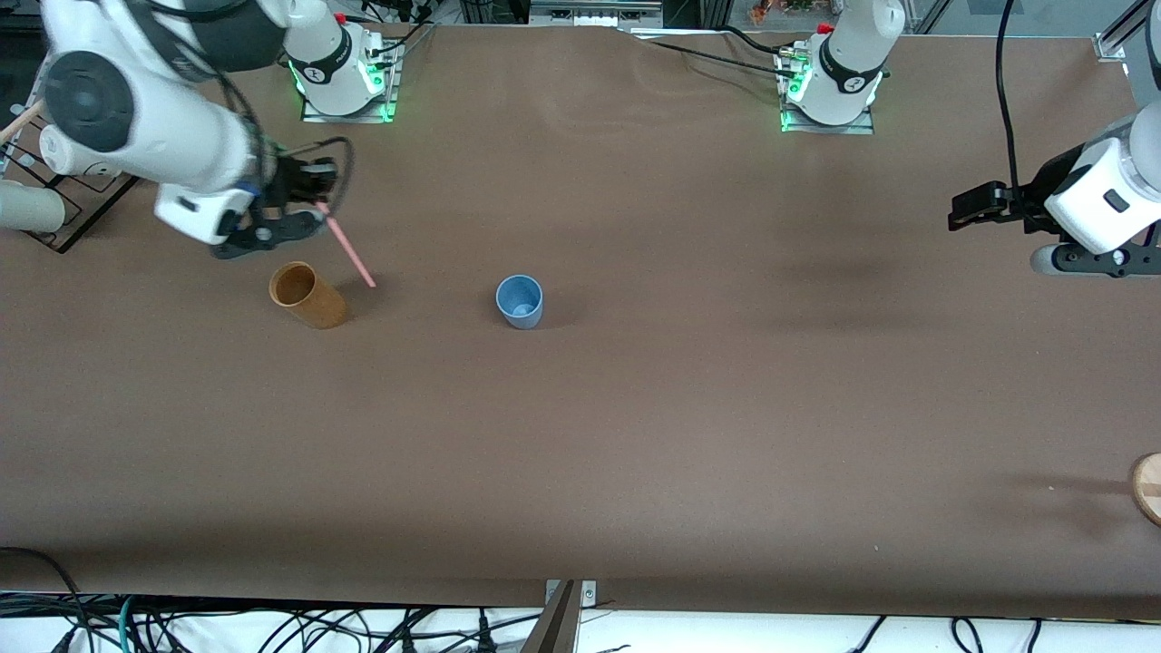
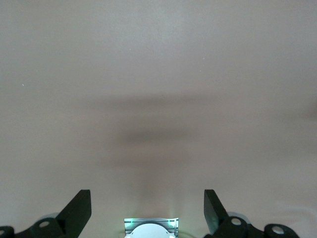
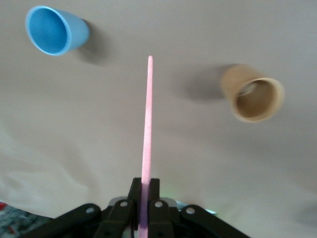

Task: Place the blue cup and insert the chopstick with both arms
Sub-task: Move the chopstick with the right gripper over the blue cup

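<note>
The blue cup [image 1: 520, 301] stands upright on the brown table near its middle; it also shows in the right wrist view [image 3: 55, 30]. My right gripper [image 1: 313, 210] is shut on the pale-pink chopstick [image 1: 350, 248], which slants down from it, its free tip well above the table beside the tan-brown cup [image 1: 307, 295]. In the right wrist view the chopstick [image 3: 146, 129] runs straight out from the gripper [image 3: 144, 191], between the blue cup and the tan-brown cup [image 3: 253, 93]. My left gripper [image 1: 969, 207] is open and empty, up over the left arm's end of the table; its wrist view [image 2: 147, 208] shows bare table and, at the bottom edge, a white arm base.
A white cup [image 1: 27, 207] lies on a black wire rack at the right arm's end of the table. A round wooden piece [image 1: 1148, 488] sits at the table's edge at the left arm's end, nearer the front camera.
</note>
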{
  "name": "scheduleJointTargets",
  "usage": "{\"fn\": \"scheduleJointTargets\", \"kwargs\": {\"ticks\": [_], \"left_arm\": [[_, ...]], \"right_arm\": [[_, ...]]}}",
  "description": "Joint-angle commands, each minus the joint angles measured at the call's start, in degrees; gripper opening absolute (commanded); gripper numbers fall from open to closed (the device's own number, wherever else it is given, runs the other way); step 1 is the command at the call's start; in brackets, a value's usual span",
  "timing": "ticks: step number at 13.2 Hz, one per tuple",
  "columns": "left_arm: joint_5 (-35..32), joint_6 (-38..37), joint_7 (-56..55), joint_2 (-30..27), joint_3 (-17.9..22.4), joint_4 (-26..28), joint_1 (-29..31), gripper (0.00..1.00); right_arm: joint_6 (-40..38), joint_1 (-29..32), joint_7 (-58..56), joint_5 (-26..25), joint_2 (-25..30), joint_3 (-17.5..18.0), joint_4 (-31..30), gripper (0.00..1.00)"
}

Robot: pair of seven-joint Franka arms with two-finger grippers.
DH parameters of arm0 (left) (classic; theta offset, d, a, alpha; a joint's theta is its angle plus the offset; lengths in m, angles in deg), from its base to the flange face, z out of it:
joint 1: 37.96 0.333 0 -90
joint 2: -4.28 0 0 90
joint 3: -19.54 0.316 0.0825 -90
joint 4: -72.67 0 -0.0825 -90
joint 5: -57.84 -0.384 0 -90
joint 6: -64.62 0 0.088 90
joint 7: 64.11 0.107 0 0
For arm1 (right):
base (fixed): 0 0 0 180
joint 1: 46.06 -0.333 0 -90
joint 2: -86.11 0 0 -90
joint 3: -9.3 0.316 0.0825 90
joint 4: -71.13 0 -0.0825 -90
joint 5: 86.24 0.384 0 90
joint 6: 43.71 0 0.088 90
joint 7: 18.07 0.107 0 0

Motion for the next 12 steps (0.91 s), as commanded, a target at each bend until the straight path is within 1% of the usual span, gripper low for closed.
{"fn": "scheduleJointTargets", "kwargs": {"ticks": [1, 2, 4, 6, 7, 10, 12], "left_arm": [[-1.3, 1.3, 1.1, -0.9, -0.1, 1.5, 0.0, 1.0], [-1.2, 1.3, 1.1, -0.9, 0.0, 1.5, -0.1, 1.0], [-1.2, 1.3, 1.1, -0.7, 0.0, 1.4, -0.1, 1.0], [-1.3, 1.3, 1.1, -0.3, 0.0, 1.3, 0.1, 1.0], [-1.2, 1.3, 1.2, 0.0, 0.1, 0.8, 0.2, 1.0], [-1.2, 1.3, 1.2, 0.0, 0.1, 0.5, 0.2, 1.0], [-1.1, 1.3, 1.2, 0.5, 0.1, 0.4, 0.3, 1.0]], "right_arm": [[1.1, -5.4, 15.9, 6.3, -7.3, -0.1, 7.2, 0.0], [2.6, -6.9, 20.4, 7.1, -9.5, -0.1, 8.7, 0.0], [6.5, -9.5, 25.8, 7.7, -12.0, -0.1, 9.1, 0.0], [9.4, -10.9, 30.5, 9.7, -15.3, 0.0, 9.1, 0.0], [9.8, -12.9, 30.8, 9.5, -15.6, -0.1, 9.1, 0.0], [11.1, -13.6, 30.9, 9.9, -16.3, -0.1, 9.1, 0.0], [12.8, -14.6, 31.0, 9.2, -17.8, -0.2, 9.1, 0.0]]}}
